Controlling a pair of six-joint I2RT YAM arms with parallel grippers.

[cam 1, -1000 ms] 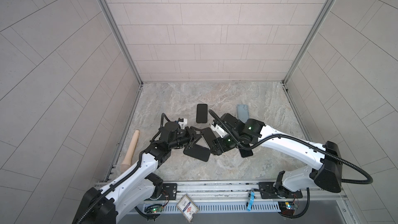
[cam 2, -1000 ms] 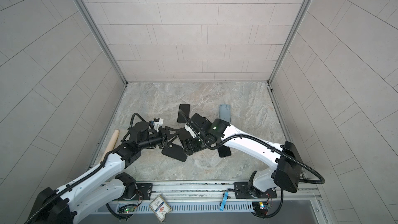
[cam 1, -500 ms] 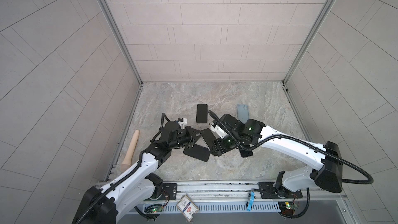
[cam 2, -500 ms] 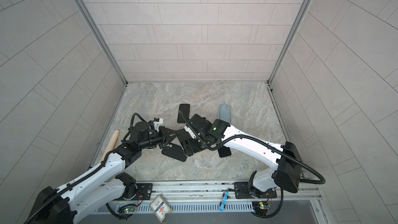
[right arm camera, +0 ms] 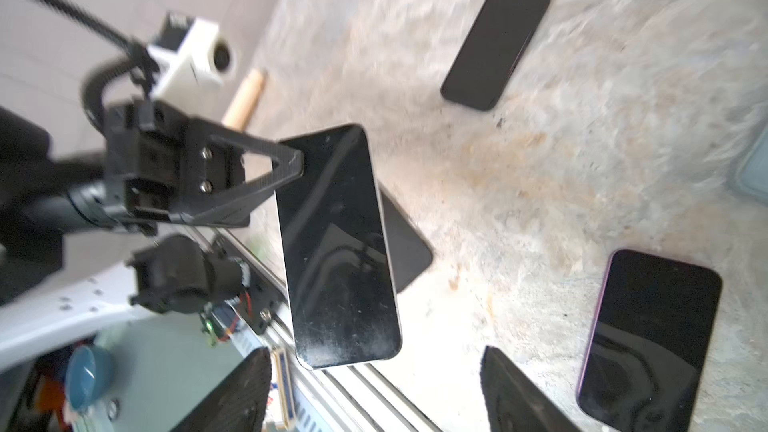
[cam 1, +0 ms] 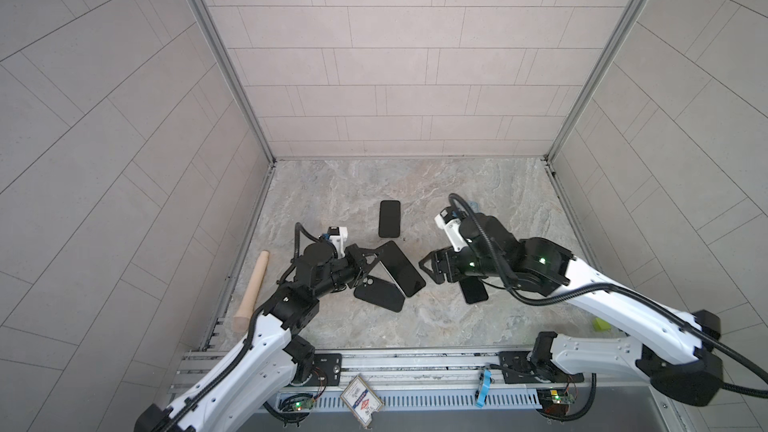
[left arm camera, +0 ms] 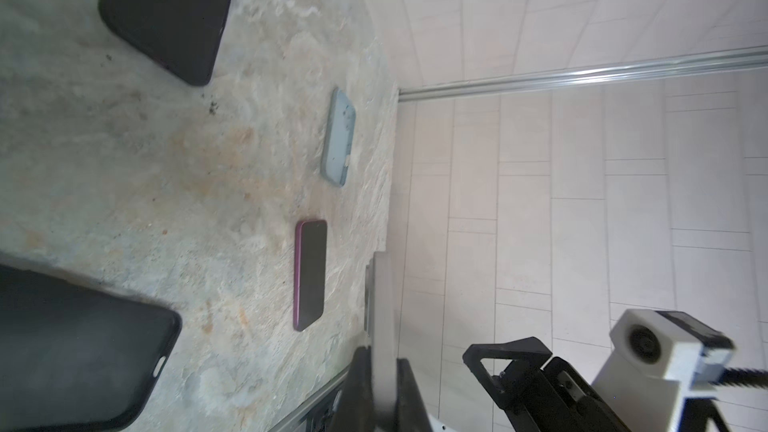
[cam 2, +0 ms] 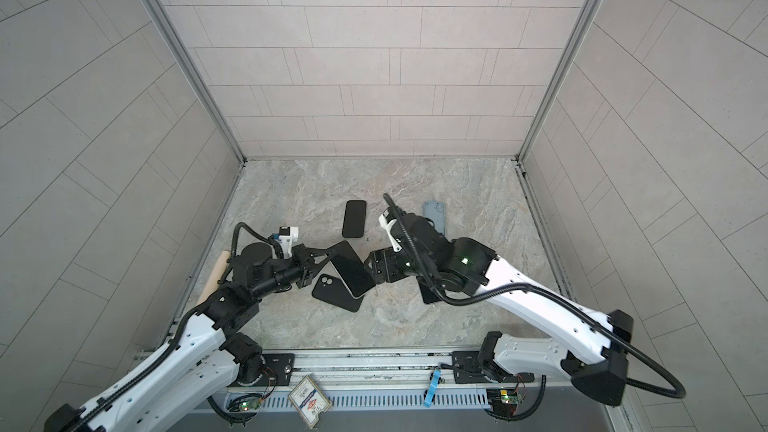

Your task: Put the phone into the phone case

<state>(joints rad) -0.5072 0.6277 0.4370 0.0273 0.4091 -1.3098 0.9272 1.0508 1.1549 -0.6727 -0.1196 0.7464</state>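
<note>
Handover of the phone, read from the rail outward. Nearest, a card [cam 1: 360, 396] clipped to my front rail [cam 1: 415, 361] carried red and blue print too small to read. Beyond it, my left gripper [cam 1: 372, 258] had just pinched shut on one short end of the phone [cam 1: 401, 270], where a second earlier its jaws were only partly closed. My right gripper [cam 1: 428, 271], which had been up against the opposite end then, had drawn back and stood with jaws wide and empty, the phone's free end just ahead of them in the right wrist view. The phone therefore hung, dark screen up, from my left gripper alone. It sat over the black phone case [cam 1: 380, 296], which lay flat on the marbled tabletop [cam 1: 332, 184], partly beneath it with its camera opening showing. I judged the transfer complete and the seating not yet begun: phone and case were not aligned, and a one-ended grip could let the phone sag or twist. Under my right arm lay a purple-edged phone [cam 1: 473, 292], farther off a second dark phone [cam 1: 389, 224], and farthest a pale blue case [cam 2: 434, 218]. No brand or lettering showed on any of them.
</note>
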